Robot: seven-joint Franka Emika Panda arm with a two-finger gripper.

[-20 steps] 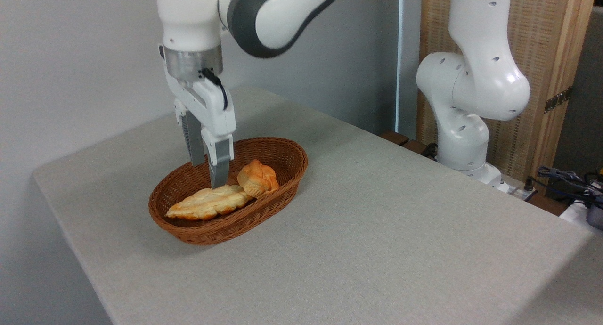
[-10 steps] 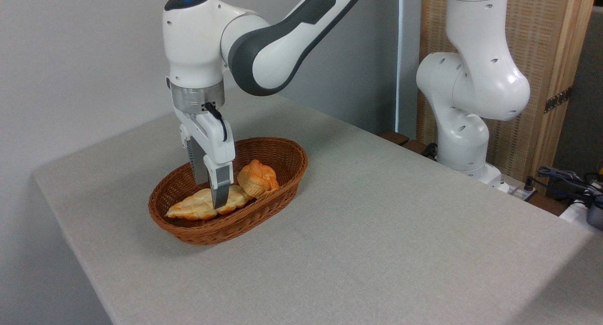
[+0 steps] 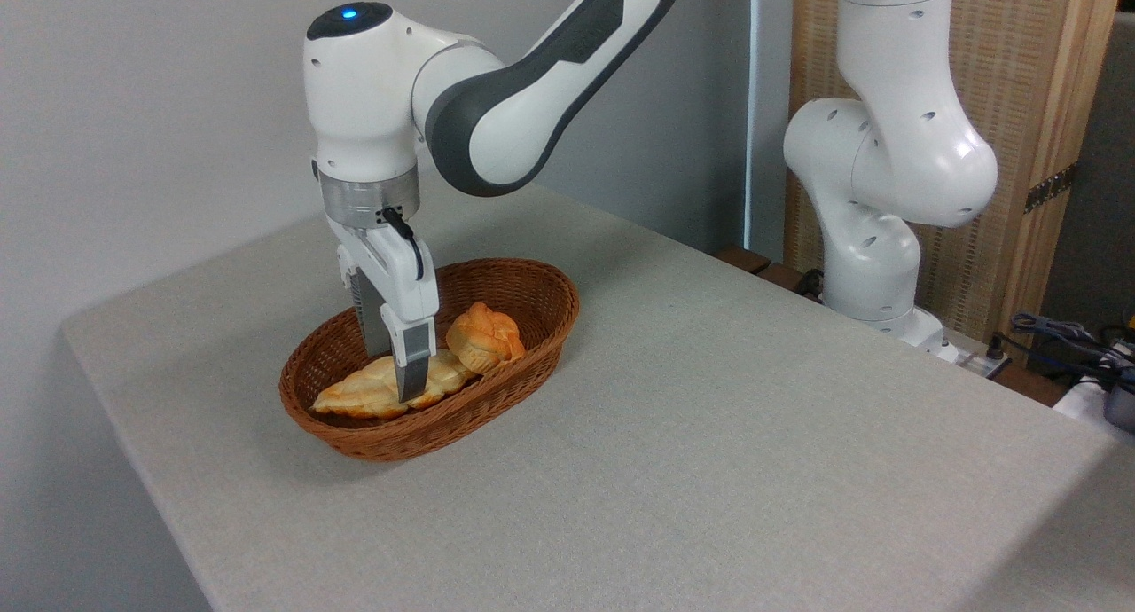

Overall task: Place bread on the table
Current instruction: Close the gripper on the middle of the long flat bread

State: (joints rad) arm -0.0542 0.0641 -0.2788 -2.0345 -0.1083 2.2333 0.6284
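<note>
Grey desk (image 3: 709, 435) carries a wicker basket (image 3: 532, 297) holding a bun (image 3: 485, 337) and the bread (image 3: 363, 393); the pincer (image 3: 401, 383) straddles the bread, grip unclear.

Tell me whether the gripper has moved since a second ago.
Yes. The gripper has come down into the basket, its fingers now straddling the bread instead of ending just above it.

So my gripper (image 3: 397, 374) is pointed straight down into the wicker basket (image 3: 523, 286), one finger on each side of the long braided bread (image 3: 355, 396), which is lying flat in there. Can't tell if I'm squeezing it. A round bun (image 3: 484, 336) sits touching its right end. The basket's on the grey table (image 3: 709, 435).
</note>
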